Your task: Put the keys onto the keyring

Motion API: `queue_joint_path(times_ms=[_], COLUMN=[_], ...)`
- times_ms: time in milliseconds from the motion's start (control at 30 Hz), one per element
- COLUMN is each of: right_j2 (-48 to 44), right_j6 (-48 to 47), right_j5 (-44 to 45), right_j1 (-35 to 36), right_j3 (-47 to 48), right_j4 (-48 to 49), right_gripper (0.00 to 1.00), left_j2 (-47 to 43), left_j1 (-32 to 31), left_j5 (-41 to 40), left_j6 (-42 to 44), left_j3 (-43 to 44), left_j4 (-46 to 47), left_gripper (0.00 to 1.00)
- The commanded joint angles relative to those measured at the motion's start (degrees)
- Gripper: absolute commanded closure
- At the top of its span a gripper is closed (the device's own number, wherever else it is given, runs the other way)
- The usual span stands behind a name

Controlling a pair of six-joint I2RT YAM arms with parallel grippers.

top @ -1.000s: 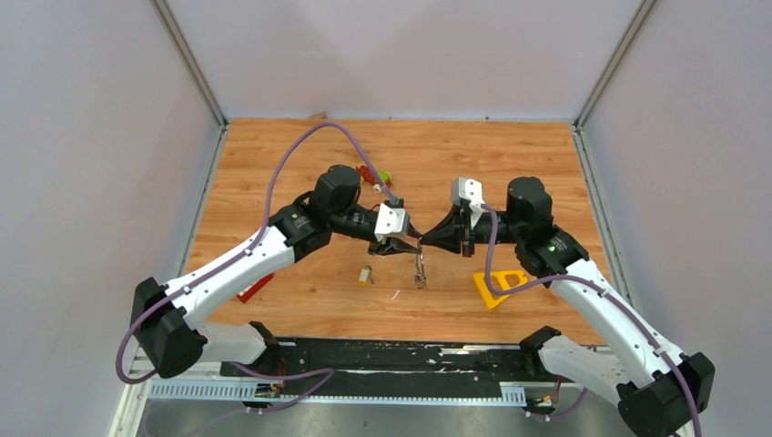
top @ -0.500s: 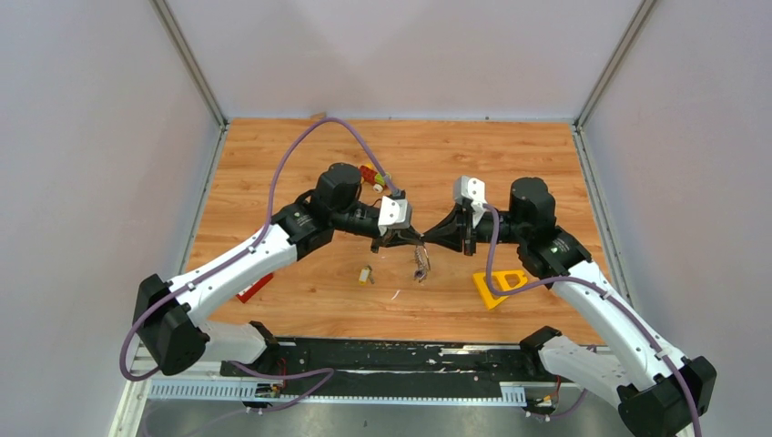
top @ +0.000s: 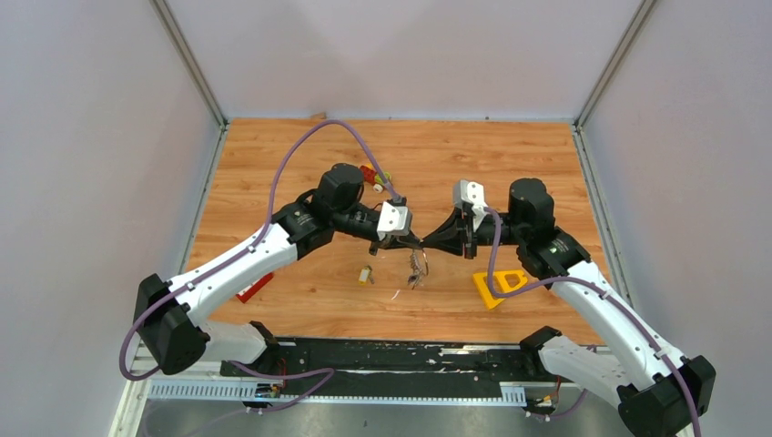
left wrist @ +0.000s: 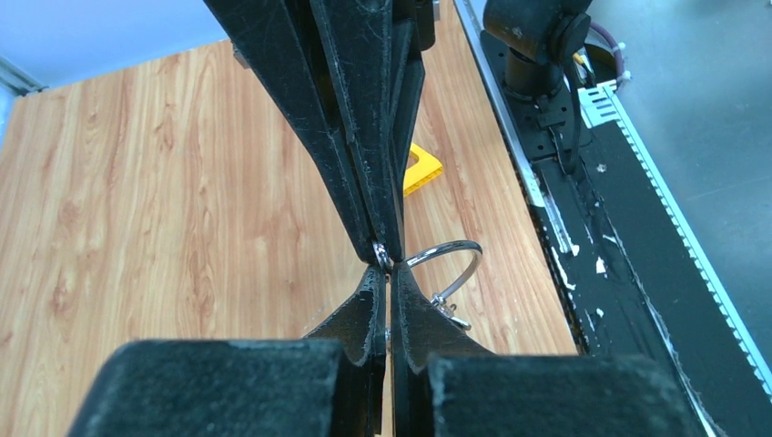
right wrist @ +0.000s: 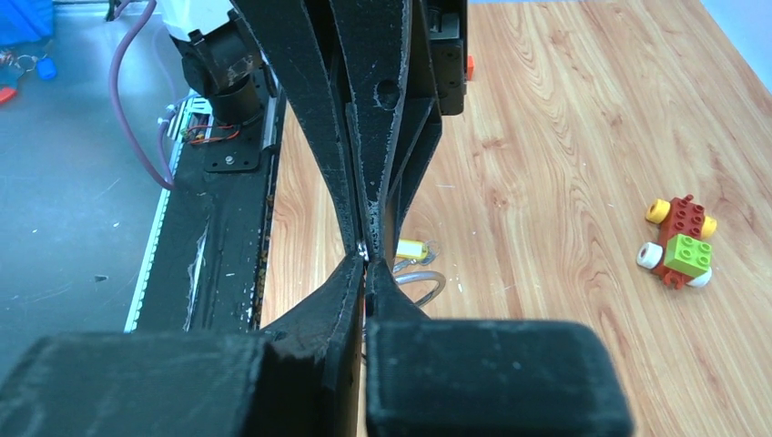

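The left pincer [top: 409, 243] and the right pincer [top: 423, 244] are meeting tip to tip over the middle of the light brown wooden counter [top: 473, 155], each arm reaching in from its own side. Both pincers are standing narrow, their jaws pressed together. In the left wrist view the two sets of tips are pinching the same spot on the thin silver wire keyring [left wrist: 452, 258], one from above and one from below. The rest of the keyring is arching out to the right of the tips, clear of the counter.

In the top view a small bunch of silver metal keys [top: 418, 271] is dangling from the keyring just below the two pincers. How many keys are hanging there is too small to tell. One more key with a pale yellow tag [top: 365, 275] is lying loose on the counter, to the left of the bunch and apart from it.

The yellow plastic triangle [top: 499, 285] is lying flat on the near right part of the counter, under the right arm's cable. A toy car built of red, green and yellow bricks [top: 373, 175] is sitting farther back, beside the left arm's wrist. A flat red piece [top: 254, 288] is lying at the near left, partly under the left arm.
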Motion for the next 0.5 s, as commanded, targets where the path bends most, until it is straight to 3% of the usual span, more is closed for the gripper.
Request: queue_joint_path(times_ms=[0,267,467], right_j2=[-0.8,-0.5,-0.5], right_j6=[-0.5,-1.0,-1.2], right_j5=[-6.8,-8.1,-7.4], right_j1=[0.2,0.2,0.2], right_j3=[0.1,-0.1,-0.4], right_j4=[2.4,2.4,2.3], right_gripper=[1.0,1.0,0.94], left_j2=[0.4,0.5,0.6], left_j1=[-0.3,-0.2,-0.2], left_j5=[0.3,2.3,3.3], left_j6=[6.7,6.1,3.7], left_j3=[2.4,2.5,2.5], left_j4=[-3.3,-3.1,-2.0], left_gripper=[1.0,1.0,1.0])
